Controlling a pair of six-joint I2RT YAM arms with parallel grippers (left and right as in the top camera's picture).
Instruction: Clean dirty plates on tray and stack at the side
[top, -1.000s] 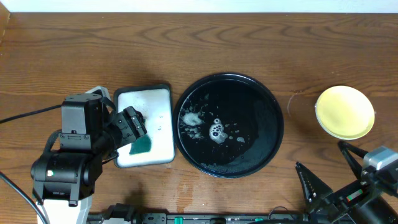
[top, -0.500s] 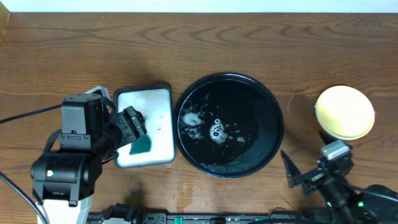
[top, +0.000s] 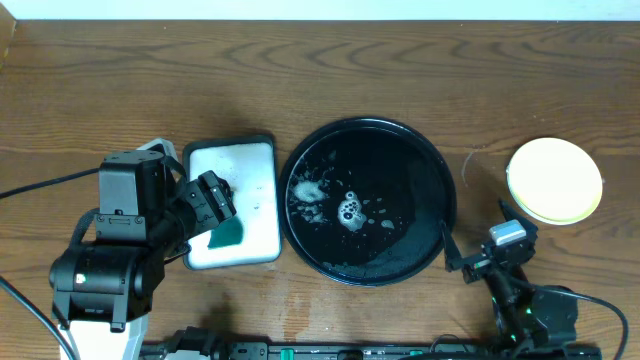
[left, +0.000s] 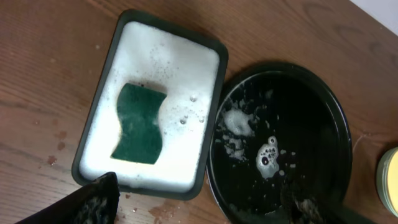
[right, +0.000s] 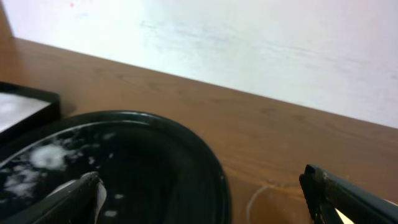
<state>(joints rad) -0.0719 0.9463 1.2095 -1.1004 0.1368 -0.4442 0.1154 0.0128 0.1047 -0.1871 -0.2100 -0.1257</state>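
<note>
Two grippers: both are spread wide and empty. The left gripper hangs with suds on its fingers, and the right gripper sits low over the brown wooden table.
Plates: a small round yellow plate rests on the table, just beyond the right gripper's right finger and close to it. I cannot tell whether the mint ones lie under it.
Tray: the large round glossy black tray lies just ahead of the right gripper's left finger. It carries no plate, only white foam and water.
Below the left gripper: a small rectangular white tray with black rim is full of lather, with a green sponge lying flat in it.
Risk: the right gripper's left finger is close to the black rim, so I reckon a careless sweep leftward could nudge the tray and slop suds onto the wood. A swing the other way might clip the plate.
Change: a second ago the right arm lay back at the table's near corner. It has since come in beside the tray. The left arm, sponge and plate look unmoved.
</note>
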